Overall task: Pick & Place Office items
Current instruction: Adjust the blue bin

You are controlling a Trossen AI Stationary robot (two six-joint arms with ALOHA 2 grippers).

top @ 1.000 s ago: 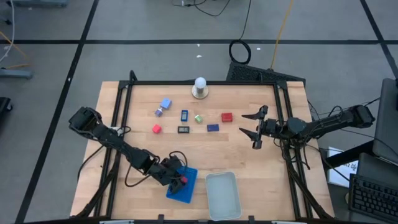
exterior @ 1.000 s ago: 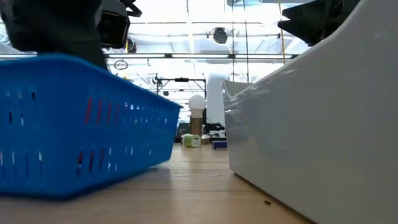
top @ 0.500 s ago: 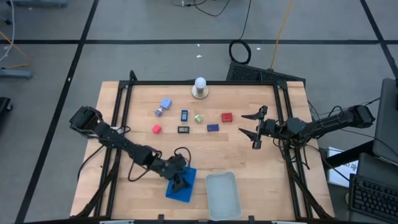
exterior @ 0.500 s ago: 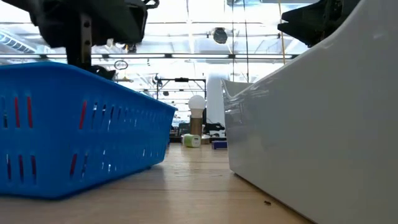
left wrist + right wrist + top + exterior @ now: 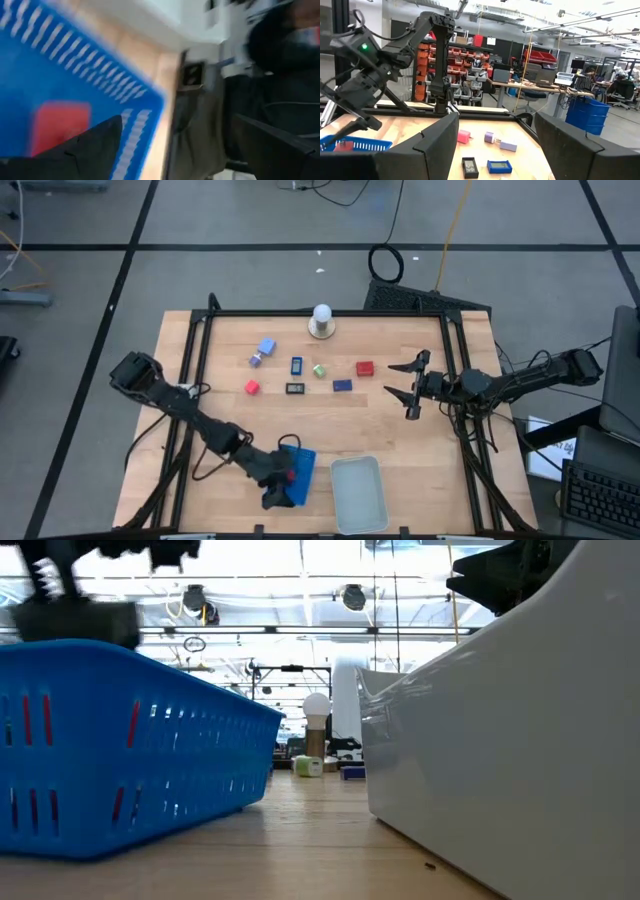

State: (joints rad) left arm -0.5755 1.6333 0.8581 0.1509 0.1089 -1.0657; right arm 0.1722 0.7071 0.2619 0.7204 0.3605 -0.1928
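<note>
My left gripper (image 5: 272, 498) hangs open over the near left corner of the blue tray (image 5: 298, 465); its wrist view looks down on one red block (image 5: 60, 127) lying in the tray. On the table's far half lie a light blue rectangle (image 5: 266, 346), a small purple piece (image 5: 256, 361), a dark blue rectangle (image 5: 297, 365), a green bit (image 5: 320, 370), two red blocks (image 5: 365, 368) (image 5: 251, 387), a black piece (image 5: 295, 389) and another dark blue piece (image 5: 343, 385). My right gripper (image 5: 393, 380) waits open near the right edge, above the table.
A light grey tray (image 5: 358, 493) stands right of the blue tray at the near edge. A white ball on a round base (image 5: 321, 320) stands at the far edge. A black frame (image 5: 300, 313) borders the table.
My left gripper has moved from over the blue tray's middle toward the table's near edge and slightly left, ending above the tray's near left corner. The red block stays in the tray. In the low view the tray shifted slightly early on.
</note>
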